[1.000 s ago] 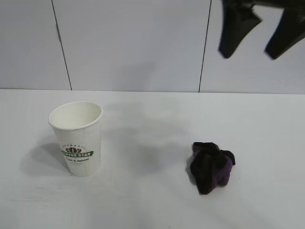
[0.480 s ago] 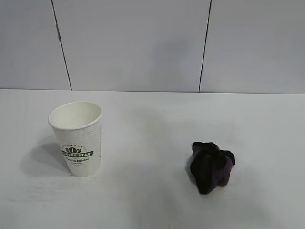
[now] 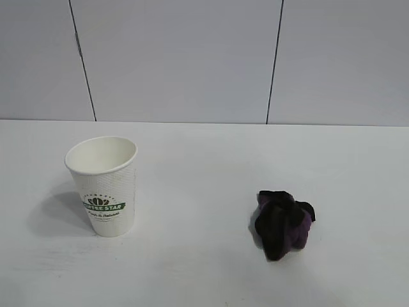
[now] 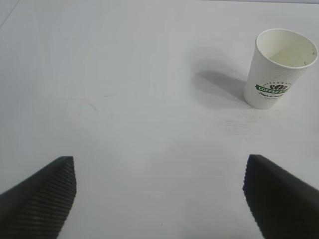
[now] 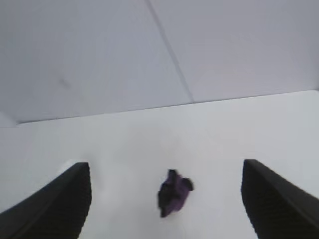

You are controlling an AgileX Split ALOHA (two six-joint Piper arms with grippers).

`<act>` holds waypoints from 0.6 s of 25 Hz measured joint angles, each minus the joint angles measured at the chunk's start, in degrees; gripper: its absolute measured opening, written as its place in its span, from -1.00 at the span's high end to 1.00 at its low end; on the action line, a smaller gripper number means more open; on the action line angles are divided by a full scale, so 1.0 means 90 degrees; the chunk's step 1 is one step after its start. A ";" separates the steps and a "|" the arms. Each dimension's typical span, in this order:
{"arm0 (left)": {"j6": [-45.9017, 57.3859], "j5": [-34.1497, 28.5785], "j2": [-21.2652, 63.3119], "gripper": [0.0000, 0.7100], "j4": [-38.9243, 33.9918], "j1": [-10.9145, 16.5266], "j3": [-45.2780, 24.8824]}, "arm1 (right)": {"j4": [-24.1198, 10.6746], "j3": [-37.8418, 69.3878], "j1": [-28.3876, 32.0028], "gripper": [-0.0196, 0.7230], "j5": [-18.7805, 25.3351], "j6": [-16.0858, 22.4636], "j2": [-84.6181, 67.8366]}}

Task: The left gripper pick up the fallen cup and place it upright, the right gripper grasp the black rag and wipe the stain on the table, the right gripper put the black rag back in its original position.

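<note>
Two things sit on the white table (image 3: 204, 153): a paper cup (image 3: 105, 185) and a black rag (image 3: 282, 223). The cup stands upright on the left side, with its open mouth facing up and its green "COFFEE STAR" banner showing on the front. The black rag lies bunched up on the right side, well apart from the cup, with dark purple folds in it.

The left gripper (image 4: 159, 196) hangs over a bare part of the table. Its two fingers (image 4: 42, 191) are spread wide and hold nothing. From its wrist view, the cup (image 4: 279, 68) stands farther off.

The right gripper (image 5: 164, 199) is up high over the table. Its fingers (image 5: 55, 201) are also spread wide and hold nothing. The rag (image 5: 173, 193) lies far below it, seen between the two fingers.

Neither gripper shows in the exterior view.
</note>
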State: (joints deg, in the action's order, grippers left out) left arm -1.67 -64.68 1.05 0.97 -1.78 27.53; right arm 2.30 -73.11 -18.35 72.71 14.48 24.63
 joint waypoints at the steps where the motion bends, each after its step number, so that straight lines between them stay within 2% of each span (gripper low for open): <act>1: 0.0000 0.0000 0.0000 -0.85 0.0000 0.0000 0.0000 | 0.0302 0.0150 0.0057 -0.58 0.0000 -0.0166 -0.0056; 5: 0.0000 0.0000 0.0000 -0.85 0.0000 0.0000 0.0000 | 0.1174 0.0811 0.0778 -0.58 0.0000 -0.0987 -0.0285; 7: 0.0000 0.0000 0.0000 -0.85 0.0000 0.0000 0.0000 | 0.1404 0.1139 0.1298 -0.58 0.0000 -0.1408 -0.0488; 11: 0.0000 0.0000 0.0000 -0.85 0.0000 0.0000 0.0000 | 0.1480 0.1893 0.2072 -0.58 0.0000 -0.2197 -0.1127; 15: 0.0000 0.0000 0.0000 -0.85 0.0000 0.0000 0.0000 | 0.1291 0.2792 0.2179 -0.58 -0.0089 -0.2382 -0.1989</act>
State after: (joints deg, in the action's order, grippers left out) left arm -1.67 -64.68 1.05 0.97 -1.78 27.53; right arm 13.91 -47.98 1.26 71.91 -6.96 6.72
